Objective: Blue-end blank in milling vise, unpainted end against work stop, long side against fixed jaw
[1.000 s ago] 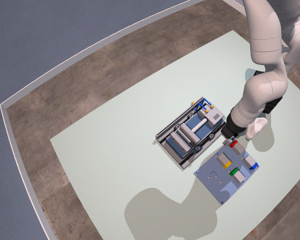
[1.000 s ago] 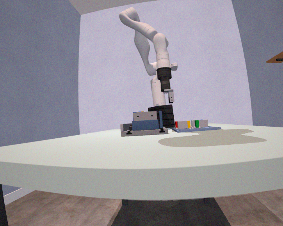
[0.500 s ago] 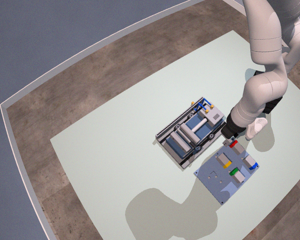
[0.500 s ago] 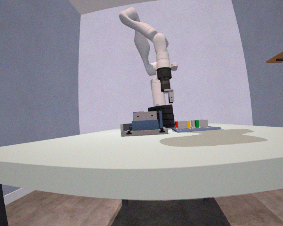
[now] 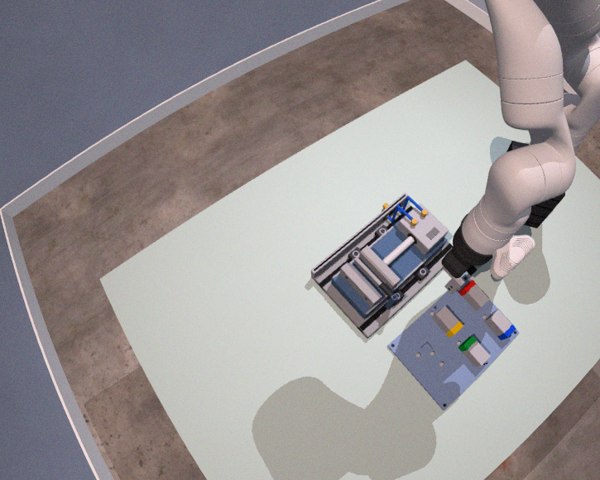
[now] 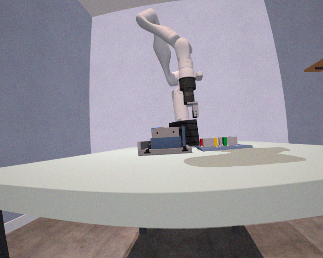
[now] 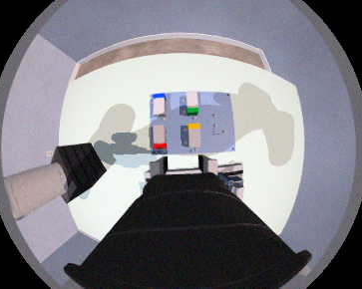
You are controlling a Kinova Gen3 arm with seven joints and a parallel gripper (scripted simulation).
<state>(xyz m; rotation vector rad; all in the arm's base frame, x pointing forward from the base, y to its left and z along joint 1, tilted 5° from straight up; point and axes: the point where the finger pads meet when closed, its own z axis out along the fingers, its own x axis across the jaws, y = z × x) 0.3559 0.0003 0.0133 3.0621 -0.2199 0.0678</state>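
Observation:
The blank with the blue end (image 5: 497, 320) (image 7: 159, 106) lies on the blue-grey plate (image 5: 428, 374) (image 7: 224, 107), at a corner, its blue end outward. It is mostly hidden in the exterior view. My gripper (image 5: 461, 281) (image 6: 195, 115) (image 7: 182, 161) is open and empty, above the table near the plate's red-end side, not over the blue-end blank. The milling vise (image 5: 338, 303) (image 7: 231, 182) stands beside the plate. Its fixed jaw (image 5: 361, 284) (image 6: 165, 132) is the end block without hoses. The moving jaw (image 5: 381, 266) faces it across a narrow gap with no blank. The work stop is too small to tell.
Blanks with a red end (image 5: 476, 297) (image 7: 159, 134), a yellow end (image 5: 446, 318) (image 7: 193, 138) and a green end (image 5: 477, 352) (image 7: 191, 99) lie apart on the plate. Small pins stand on it. Blue hoses (image 5: 406, 212) rise at the vise's far end, near my arm.

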